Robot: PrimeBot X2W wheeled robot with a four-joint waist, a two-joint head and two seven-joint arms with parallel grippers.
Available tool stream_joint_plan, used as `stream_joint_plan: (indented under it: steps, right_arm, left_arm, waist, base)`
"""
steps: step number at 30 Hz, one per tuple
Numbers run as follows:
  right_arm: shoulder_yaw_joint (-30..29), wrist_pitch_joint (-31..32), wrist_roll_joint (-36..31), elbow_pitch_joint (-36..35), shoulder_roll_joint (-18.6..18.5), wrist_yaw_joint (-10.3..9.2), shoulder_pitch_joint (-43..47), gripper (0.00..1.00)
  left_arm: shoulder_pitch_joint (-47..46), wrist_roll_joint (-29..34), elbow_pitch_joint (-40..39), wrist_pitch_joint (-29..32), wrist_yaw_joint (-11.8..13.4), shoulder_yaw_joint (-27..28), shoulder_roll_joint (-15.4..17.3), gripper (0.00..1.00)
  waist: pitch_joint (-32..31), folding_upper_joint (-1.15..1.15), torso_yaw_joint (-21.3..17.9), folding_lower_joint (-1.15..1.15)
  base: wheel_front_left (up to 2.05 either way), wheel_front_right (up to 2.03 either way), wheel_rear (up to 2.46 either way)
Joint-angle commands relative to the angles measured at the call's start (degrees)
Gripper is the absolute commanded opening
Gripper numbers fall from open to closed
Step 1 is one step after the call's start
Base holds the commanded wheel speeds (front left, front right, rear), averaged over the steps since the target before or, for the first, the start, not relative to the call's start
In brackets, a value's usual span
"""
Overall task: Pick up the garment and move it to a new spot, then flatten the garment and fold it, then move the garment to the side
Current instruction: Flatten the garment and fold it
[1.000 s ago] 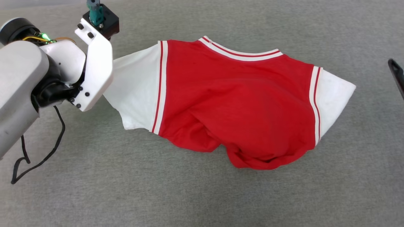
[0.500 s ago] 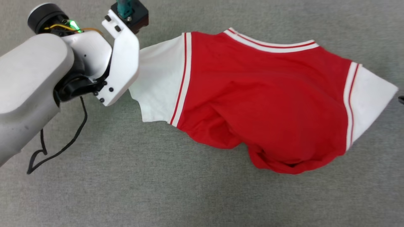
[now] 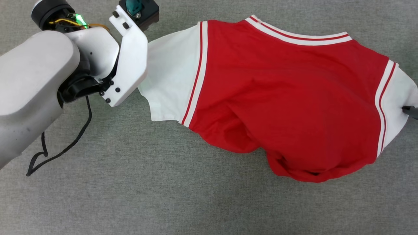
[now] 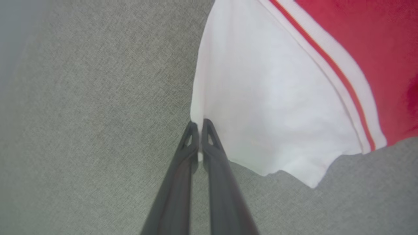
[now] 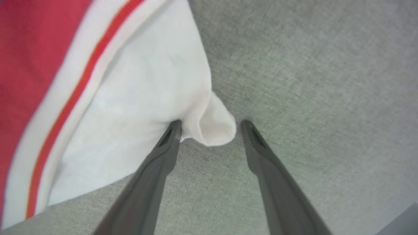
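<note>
The garment (image 3: 287, 98) lies spread across the grey surface (image 3: 196, 195). Its red body is rumpled, with the hem bunched up at the near edge, and the striped collar is on the far side. No lettering shows on the upper face.

The left gripper (image 4: 198, 125) has its fingers pressed together on the outer edge of the left white sleeve (image 4: 261, 98), with a thin fold of cloth pinched between the tips. In the head view that sleeve (image 3: 173, 75) runs from the red-and-white trim to the pale left arm (image 3: 32, 81), whose wrist bracket hides the pinch itself. A black cable (image 3: 65, 147) hangs from the arm onto the surface.

The right gripper (image 5: 211, 125) stands with its fingers wide apart at the tip of the right sleeve (image 5: 140, 91). The rolled corner of the sleeve sits between the two tips, and one finger touches the cloth. In the head view a single dark fingertip (image 3: 411, 111) meets that sleeve at the picture's right edge.
</note>
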Motion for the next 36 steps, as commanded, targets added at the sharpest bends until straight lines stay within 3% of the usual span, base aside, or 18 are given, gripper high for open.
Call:
stream_joint_plan:
  steps: [1,14,23,27,36]
  right_arm:
    - [3.7,-1.4,0.9,2.1,3.3,-0.02,2.4,0.00]
    - [5.6,-13.4,1.4,0.3,0.3,-0.03,-5.3,0.00]
    - [6.7,-22.0,1.3,-2.0,-2.9,-0.03,-9.9,0.00]
    - [6.4,-25.3,0.2,-1.5,-2.8,-0.03,-13.2,0.00]
    - [5.4,-31.4,-5.7,1.4,-0.4,-0.04,-26.1,0.00]
  left_arm:
    - [-0.7,-0.3,0.2,-0.5,0.0,-0.4,0.1,0.00]
    - [3.2,-0.5,3.2,-6.2,0.0,-0.8,-0.4,0.00]
    - [0.6,1.9,4.7,-18.2,0.0,1.5,1.2,0.00]
    - [-1.7,3.2,5.5,-22.0,0.0,2.9,1.1,0.00]
    - [-8.9,8.3,10.1,-30.9,2.9,7.0,-1.9,0.00]
  waist:
    - [-0.4,0.00,-0.4,0.00]
    - [-10.4,0.00,-2.4,0.00]
    - [-17.9,0.00,-2.2,0.00]
    - [-19.6,0.00,-1.7,0.00]
    - [-18.2,0.00,-0.5,0.00]
  base:
    - [0.00,0.00,0.00]
    - [0.00,0.00,0.00]
    - [0.00,0.00,0.00]
    - [0.00,0.00,0.00]
    - [0.00,0.00,0.00]
